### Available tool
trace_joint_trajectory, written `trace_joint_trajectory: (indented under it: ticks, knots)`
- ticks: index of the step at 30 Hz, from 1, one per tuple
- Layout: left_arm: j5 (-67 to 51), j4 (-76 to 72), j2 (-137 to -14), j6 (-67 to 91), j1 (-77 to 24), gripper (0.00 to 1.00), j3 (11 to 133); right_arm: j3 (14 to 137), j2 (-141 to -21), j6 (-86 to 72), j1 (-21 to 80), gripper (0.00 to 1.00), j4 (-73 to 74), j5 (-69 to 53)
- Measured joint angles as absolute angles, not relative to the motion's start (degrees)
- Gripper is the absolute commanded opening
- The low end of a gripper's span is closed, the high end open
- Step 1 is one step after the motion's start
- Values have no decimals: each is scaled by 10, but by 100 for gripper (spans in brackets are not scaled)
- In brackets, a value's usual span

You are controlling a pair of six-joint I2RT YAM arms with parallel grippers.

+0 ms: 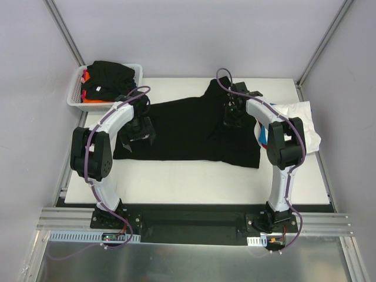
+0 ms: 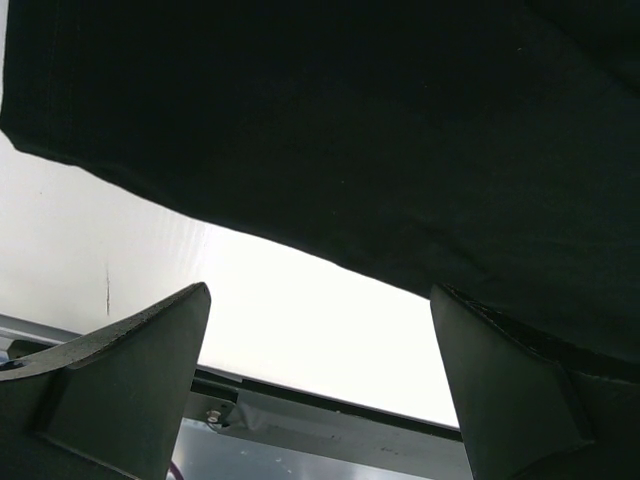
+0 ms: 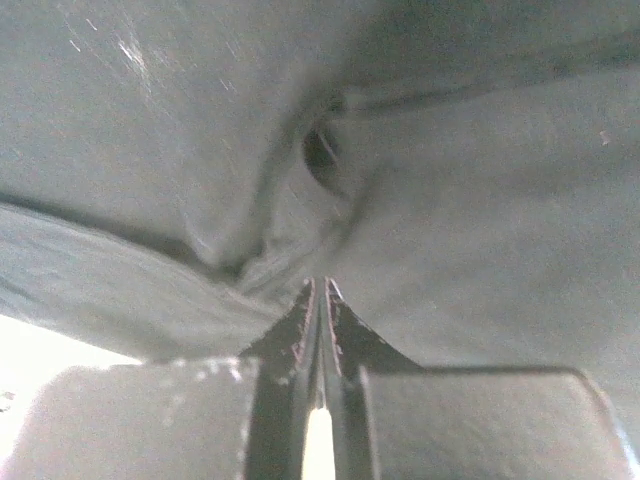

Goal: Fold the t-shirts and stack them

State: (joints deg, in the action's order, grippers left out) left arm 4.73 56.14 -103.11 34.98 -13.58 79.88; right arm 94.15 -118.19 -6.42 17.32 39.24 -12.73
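A large black t-shirt [image 1: 194,126] lies spread flat across the white table [image 1: 194,176]. My left gripper [image 1: 140,130] hangs over its left edge. In the left wrist view this gripper [image 2: 320,295] is open with nothing between its fingers, and the shirt's hem [image 2: 350,120] runs just beyond them. My right gripper [image 1: 232,114] is down on the shirt's upper right part, near the sleeve. In the right wrist view its tips [image 3: 320,285] are shut on a pinch of the black cloth [image 3: 450,200], and creases run in toward them.
A white mesh basket [image 1: 73,97] at the back left holds another black shirt [image 1: 108,73] over orange cloth [image 1: 88,100]. A white t-shirt [image 1: 302,117] lies crumpled at the table's right edge, with red and blue cloth [image 1: 261,136] showing beneath it.
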Motion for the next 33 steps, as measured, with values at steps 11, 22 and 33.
trace_joint_trajectory:
  ticks: [11,22,33]
  knots:
    - [46,559,-1031,340,-136,93,804,896,-1160,-64,173,1,380,-118]
    - [46,559,-1031,336,-136,93,798,907,-1188,-66,173,1,356,-119]
    - [46,559,-1030,336,-136,93,792,943,-1232,-69,177,1,352,-128]
